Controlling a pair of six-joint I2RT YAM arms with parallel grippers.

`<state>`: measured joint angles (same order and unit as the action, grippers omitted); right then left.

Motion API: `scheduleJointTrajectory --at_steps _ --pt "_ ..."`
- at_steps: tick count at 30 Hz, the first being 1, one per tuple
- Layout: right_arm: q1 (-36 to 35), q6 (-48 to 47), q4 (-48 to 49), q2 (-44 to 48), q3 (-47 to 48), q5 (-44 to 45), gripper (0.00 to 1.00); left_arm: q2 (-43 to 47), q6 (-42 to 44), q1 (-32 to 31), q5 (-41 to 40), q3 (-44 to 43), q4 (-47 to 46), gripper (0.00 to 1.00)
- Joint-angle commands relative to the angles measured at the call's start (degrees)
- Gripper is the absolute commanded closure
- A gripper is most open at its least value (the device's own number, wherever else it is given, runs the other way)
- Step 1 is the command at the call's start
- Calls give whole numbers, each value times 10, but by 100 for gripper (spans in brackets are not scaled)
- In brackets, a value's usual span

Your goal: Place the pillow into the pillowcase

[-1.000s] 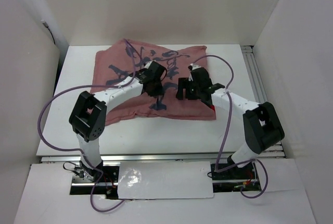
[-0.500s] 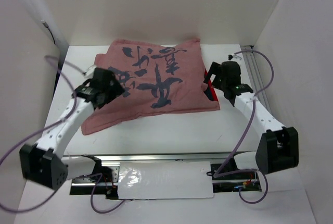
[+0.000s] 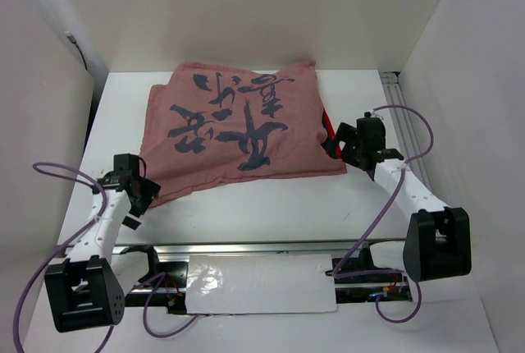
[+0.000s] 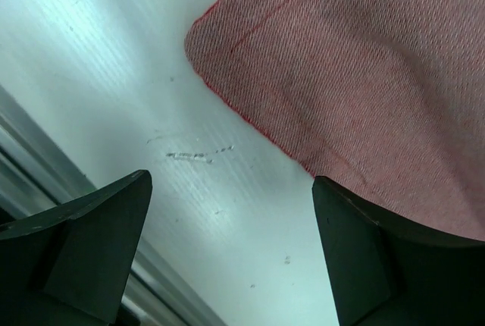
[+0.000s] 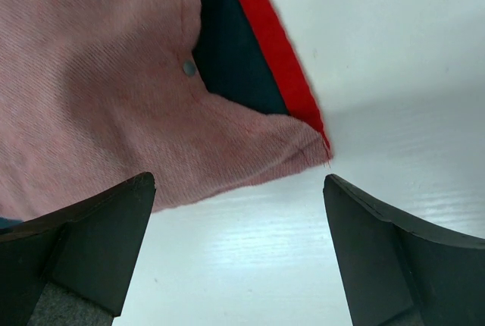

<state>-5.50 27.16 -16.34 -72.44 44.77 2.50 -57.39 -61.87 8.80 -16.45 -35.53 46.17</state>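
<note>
Top external shows the pillowcase [image 3: 238, 135] lying mid-table, faded side up, the pillow unseen, while left gripper [image 4: 231, 182] and right gripper [image 5: 239, 182] gape empty; the right should likely pinch only the upper layer beside the red hem [image 5: 276, 68].

The dark fingers [image 4: 83, 250] stand wide apart, nothing between them; ahead, toward the right finger, a rounded corner of the pinkish-red pillowcase [image 4: 364, 61] lies on the white table [image 4: 114, 61]; red stitching edges it.

Faded pinkish-red pillowcase [image 3: 238, 135] with dark markings, bright red edge
</note>
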Motion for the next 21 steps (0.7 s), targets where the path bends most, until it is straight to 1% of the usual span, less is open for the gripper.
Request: scheduleJointTrajectory --at_steps 1,3,7,9,11,12,15,16,17,21 --pt "8 -12 -9 13 -14 -43 1 -8 -4 27 13 13 -81 0" --pt "15 -12 0 13 -28 -57 1 -32 2 45 13 22 -111 0" --pt "15 -18 5 6 -38 -51 1 -93 17 61 -3 28 -181 0" --pt "15 -18 12 -1 -38 -51 1 -121 29 74 23 28 -203 0" --pt "15 -32 27 -20 -38 -66 1 -162 40 74 40 28 -229 7" --pt "15 -32 32 -26 -38 -66 1 -172 46 74 48 28 -238 18" --pt "15 -32 32 -50 -38 -50 1 -206 59 74 65 28 -266 36" --pt "15 -32 32 -59 -38 -43 1 -212 59 74 70 28 -267 75" --pt "15 -32 32 -66 -38 -29 1 -222 59 74 70 28 -267 100" --pt "8 -32 53 -89 -43 -17 1 -230 83 74 70 22 -279 100"
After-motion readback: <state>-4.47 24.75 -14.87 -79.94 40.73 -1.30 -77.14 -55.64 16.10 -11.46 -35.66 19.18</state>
